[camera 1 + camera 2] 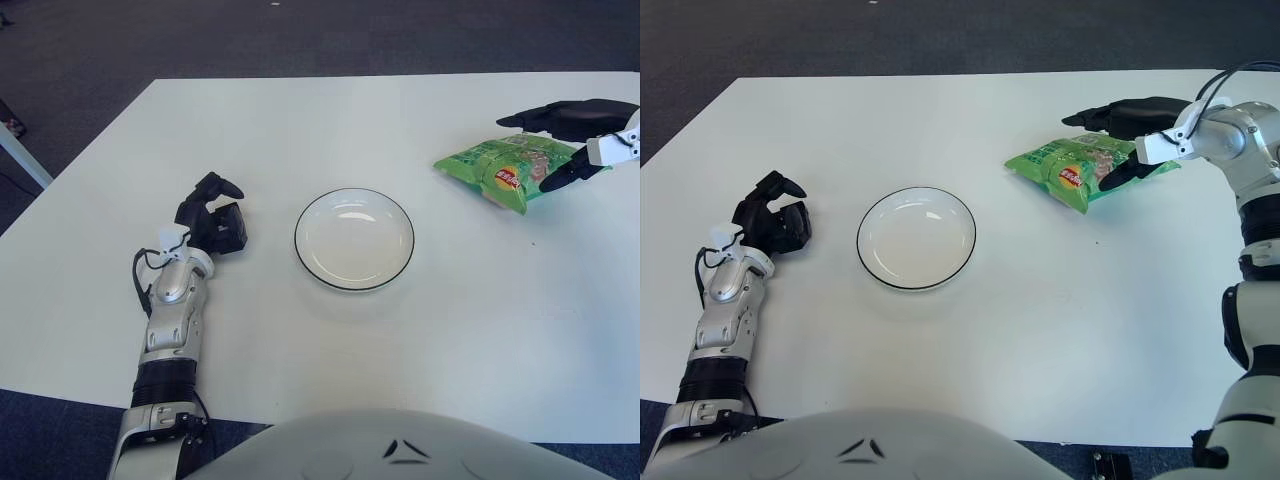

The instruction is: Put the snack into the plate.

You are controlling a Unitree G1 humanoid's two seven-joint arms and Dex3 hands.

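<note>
A green snack bag [497, 168] lies at the far right of the white table [300, 120]. My right hand [530, 150] is at the bag's right end, with black fingers [1120, 110] over its far edge and the thumb at its near side, not yet closed on the bag. A white plate [354, 240] with a thin dark rim sits empty in the middle of the table, to the left of the bag. My left hand [213, 215] shows to the left of the plate with its fingers curled and holding nothing.
Dark carpet [300, 40] surrounds the table beyond its far edge. A pale furniture leg [20, 155] shows at the far left, off the table.
</note>
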